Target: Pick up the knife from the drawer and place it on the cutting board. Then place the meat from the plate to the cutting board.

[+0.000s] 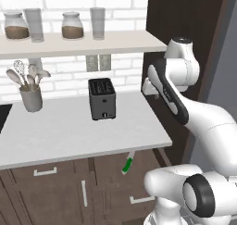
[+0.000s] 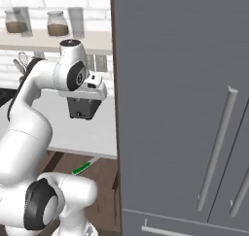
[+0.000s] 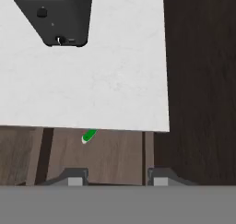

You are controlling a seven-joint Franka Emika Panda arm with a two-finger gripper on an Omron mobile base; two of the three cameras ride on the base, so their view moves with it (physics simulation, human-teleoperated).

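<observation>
Empty and parted, the end effector hangs high above the surface edge. Below that edge the knife pokes out, green handle showing. Best descend in front of the edge, aligning fingers across the handle before closing.

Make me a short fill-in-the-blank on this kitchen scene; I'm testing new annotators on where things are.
1. The knife has a ____ handle.
2. The knife shows just below the front edge of the white ____.
3. The dark toaster stands on the counter beneath a shelf holding two ____ with brown contents.

Missing words: green; counter; jars
</observation>
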